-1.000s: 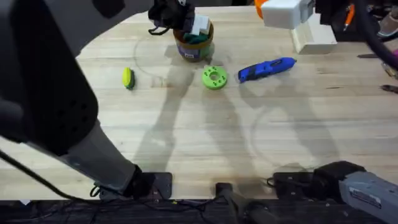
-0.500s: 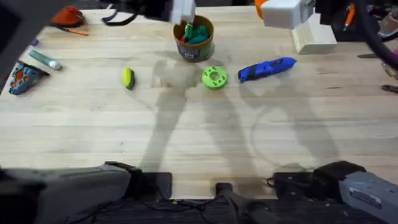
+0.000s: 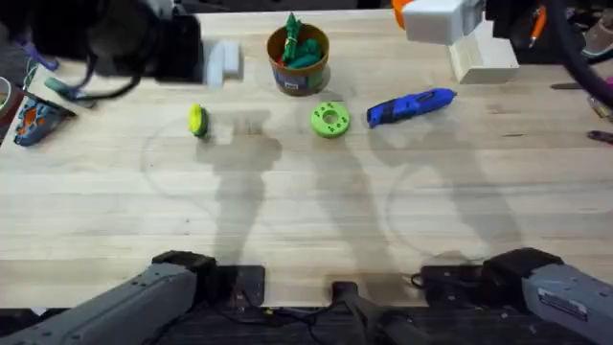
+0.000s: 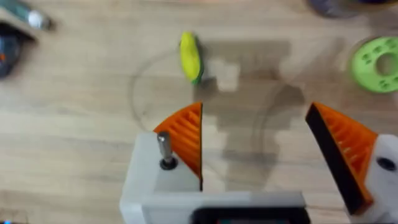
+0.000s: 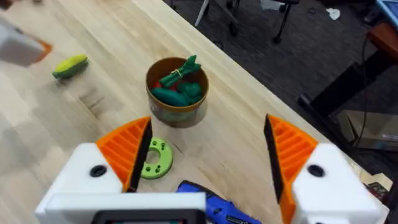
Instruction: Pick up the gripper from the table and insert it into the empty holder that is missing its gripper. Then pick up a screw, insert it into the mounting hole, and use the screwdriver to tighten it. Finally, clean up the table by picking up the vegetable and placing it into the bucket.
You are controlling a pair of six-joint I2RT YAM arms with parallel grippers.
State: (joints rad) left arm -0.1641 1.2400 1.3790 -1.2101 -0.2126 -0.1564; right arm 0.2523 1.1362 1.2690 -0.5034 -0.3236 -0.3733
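Overhead, the left gripper (image 4: 255, 146), jaws wide and empty, hovers near the yellow-green vegetable (image 4: 190, 56); centring squarely over it should secure the pick for the bucket (image 3: 298, 57).

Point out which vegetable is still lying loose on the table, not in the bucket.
The small yellow corn cob with a green end, lying alone on the wood left of the green round disc. The green vegetables already sit inside the mustard-yellow bucket.

Looking like a robotics lab or workshop: pale wood counter (image 3: 306, 220) carrying two arm bases bolted along its near edge, loose cables (image 3: 584, 67) trailing off the right side, dark carpeted floor (image 5: 261, 37) beyond with office chair wheel legs (image 5: 233, 22) standing on it.
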